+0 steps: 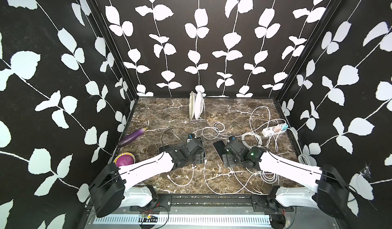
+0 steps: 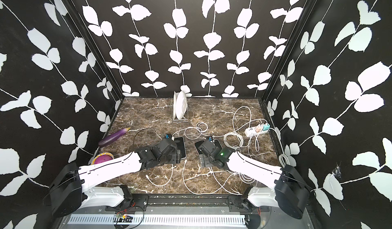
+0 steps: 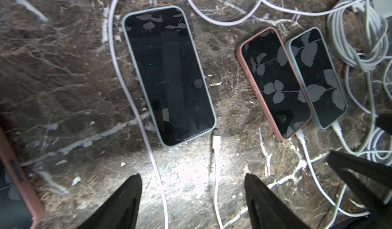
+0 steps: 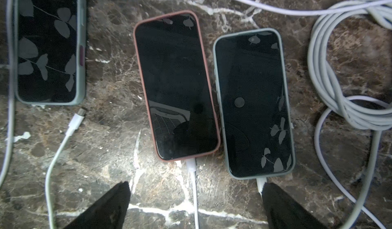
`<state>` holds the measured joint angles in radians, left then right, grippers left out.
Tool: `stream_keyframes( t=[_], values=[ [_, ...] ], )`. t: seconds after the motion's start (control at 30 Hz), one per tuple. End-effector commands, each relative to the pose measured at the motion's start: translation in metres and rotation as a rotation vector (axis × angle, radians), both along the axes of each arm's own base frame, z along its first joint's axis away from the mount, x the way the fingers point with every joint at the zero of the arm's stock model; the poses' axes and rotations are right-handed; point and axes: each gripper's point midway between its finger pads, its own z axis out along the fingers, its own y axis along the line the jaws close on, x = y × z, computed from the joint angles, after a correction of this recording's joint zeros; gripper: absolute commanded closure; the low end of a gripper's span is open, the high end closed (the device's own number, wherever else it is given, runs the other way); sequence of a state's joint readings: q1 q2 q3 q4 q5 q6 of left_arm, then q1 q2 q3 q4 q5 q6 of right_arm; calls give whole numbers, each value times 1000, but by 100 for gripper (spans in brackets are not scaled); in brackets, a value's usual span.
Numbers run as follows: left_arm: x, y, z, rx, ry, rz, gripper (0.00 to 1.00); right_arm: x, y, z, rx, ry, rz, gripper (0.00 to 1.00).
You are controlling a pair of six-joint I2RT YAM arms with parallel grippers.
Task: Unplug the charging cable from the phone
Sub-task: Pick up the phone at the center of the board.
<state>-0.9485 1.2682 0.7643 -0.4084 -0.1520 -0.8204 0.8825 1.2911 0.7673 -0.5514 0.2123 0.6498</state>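
Plainly, the left gripper (image 3: 192, 178) hangs over a loose plug (image 3: 216, 138), jaws apart; the right gripper (image 4: 195, 184), likewise spread, hangs over the pink phone (image 4: 176, 85) and its plugged cable (image 4: 192, 174).

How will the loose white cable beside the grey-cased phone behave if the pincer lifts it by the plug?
Probably floppy: the cable lies in soft curves on the table, so its length would sag and trail. Likely light, being thin. The plug looks short and rigid, so a grip there should hold, though its smooth shell might slip.

Pink-cased phone (image 4: 176, 85), brown marble table (image 4: 110, 153)
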Motion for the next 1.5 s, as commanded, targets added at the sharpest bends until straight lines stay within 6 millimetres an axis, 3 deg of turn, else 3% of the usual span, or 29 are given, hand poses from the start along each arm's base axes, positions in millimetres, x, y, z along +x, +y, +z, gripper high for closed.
stream_keyframes(
  t=[0.0,0.17,0.57,0.77,0.93,1.03,1.17,1.47],
  values=[
    [-1,-7,-2,-32,-4,-7,21,7,10,-5,35,-4,19,1],
    [-1,-7,0,-24,-6,-6,20,16,30,-7,58,22,81,0],
    [-2,1,-3,6,-7,7,20,42,51,-23,73,97,125,4],
    [0,3,-1,21,-17,8,20,37,45,-39,29,144,120,5],
    [1,3,-3,28,-15,6,20,35,39,-41,20,140,113,5],
    [1,3,-3,30,-17,3,20,37,34,-26,27,96,106,5],
    [2,3,-1,28,-27,2,19,37,29,-24,-3,94,110,4],
    [1,5,-6,33,-24,2,20,46,43,-35,-2,146,137,4]
  ],
)
